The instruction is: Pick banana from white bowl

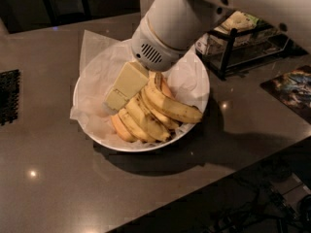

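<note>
The white bowl [197, 69], lined with crinkled white paper, sits on the grey counter and holds several bananas in a fan. The speckled yellow banana [175, 108] lies on top at the right, its tip toward the bowl's right rim. A smoother orange-tinted banana [120, 128] lies at the lower left of the bunch. My gripper [115, 102] reaches down from the upper right into the bowl. Its cream-coloured tip rests at the left end of the bunch, over the bananas' upper ends. The white wrist housing [155, 52] hides the back part of the bowl.
A black wire rack [243, 47] with packaged snacks stands at the back right, close to the bowl. A colourful flat item [291, 86] lies at the right edge. A black mesh mat [8, 96] is at the left edge. The counter's front edge runs diagonally at the lower right.
</note>
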Available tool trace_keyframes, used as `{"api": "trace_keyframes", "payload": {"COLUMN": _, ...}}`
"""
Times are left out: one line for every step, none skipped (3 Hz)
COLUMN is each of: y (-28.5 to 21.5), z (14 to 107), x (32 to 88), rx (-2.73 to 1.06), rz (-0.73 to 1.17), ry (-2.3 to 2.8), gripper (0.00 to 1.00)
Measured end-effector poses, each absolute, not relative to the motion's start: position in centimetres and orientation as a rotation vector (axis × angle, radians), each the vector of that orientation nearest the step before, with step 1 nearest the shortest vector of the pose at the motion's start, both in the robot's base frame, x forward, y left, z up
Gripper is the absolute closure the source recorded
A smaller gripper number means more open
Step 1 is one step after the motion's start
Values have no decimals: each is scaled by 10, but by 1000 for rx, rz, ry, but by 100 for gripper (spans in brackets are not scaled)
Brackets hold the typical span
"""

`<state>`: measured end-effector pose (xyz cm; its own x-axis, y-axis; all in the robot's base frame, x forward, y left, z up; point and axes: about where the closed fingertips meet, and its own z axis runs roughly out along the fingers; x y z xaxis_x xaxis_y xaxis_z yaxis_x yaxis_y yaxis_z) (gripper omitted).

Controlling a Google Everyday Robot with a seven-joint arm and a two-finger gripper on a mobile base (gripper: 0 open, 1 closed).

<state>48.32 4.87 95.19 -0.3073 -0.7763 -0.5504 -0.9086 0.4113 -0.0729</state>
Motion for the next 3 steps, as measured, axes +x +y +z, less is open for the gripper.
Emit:
{"api": "trace_keyframes", "payload": {"y": 47, "z": 940, "x": 488, "rx": -1432, "rz": 365, "ry": 2169, "gripper": 0}}
{"api": "trace_keyframes", "payload": {"y": 51, "z": 927, "x": 490, "rx": -1449, "rz": 405, "ry": 2168, "gripper": 0}}
{"api": "trace_keyframes", "payload": {"y": 56, "z": 915, "x": 491, "rx": -1468, "rz": 436, "ry": 2170, "gripper": 0}}
